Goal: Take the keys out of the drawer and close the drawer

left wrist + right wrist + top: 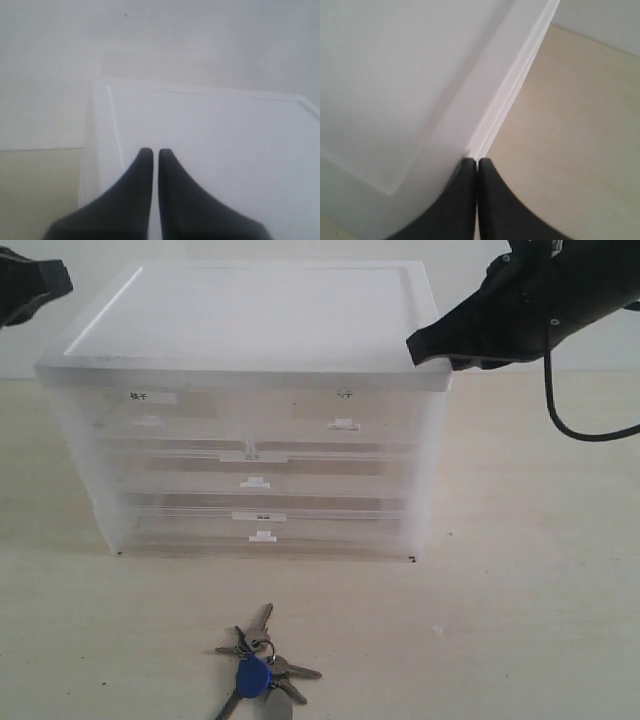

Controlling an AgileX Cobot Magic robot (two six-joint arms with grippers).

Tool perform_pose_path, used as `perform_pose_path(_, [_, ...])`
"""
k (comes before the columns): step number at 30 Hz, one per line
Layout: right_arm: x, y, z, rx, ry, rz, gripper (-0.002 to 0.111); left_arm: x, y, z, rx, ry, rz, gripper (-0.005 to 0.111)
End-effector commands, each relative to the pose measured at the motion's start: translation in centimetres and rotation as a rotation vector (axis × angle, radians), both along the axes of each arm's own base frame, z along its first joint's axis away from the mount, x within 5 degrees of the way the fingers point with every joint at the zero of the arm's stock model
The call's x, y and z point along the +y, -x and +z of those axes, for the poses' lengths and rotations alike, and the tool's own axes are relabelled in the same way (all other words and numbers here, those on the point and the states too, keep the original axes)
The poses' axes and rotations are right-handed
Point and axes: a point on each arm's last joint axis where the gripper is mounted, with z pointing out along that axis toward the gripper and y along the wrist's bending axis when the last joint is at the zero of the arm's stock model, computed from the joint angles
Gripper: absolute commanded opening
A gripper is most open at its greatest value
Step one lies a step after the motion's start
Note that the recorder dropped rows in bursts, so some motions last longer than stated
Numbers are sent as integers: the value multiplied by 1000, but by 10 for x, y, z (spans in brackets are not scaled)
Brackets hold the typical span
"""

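With the keys (258,672) on the table (520,620) and the drawer (345,412) flush, I hold left gripper (151,152) and right gripper (478,162) over the cabinet (250,320), both pinched closed, empty.

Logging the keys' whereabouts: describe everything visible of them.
The keys are several silver metal keys fanned out on a ring, with a round blue fob and a grey tag cut by the frame edge. They lie flat on the pale table, in front of the translucent drawer unit, apart from it; nothing else touches them.
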Motion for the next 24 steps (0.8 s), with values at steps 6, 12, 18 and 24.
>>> perform_pose_path(6, [-27,49,78,-262,-44,-39,0,3,72,47,-217,31,24,5])
perform_pose_path(12, [-73,150,148,-597,-213,-46,0,3,166,77,-503,87,-7,5])
perform_pose_path(18, [-116,250,136,-935,-403,-40,0,4,229,75,-689,91,-9,5])
perform_pose_path(24, [-143,309,113,-1083,-484,-43,0,5,255,58,-753,92,-11,5])
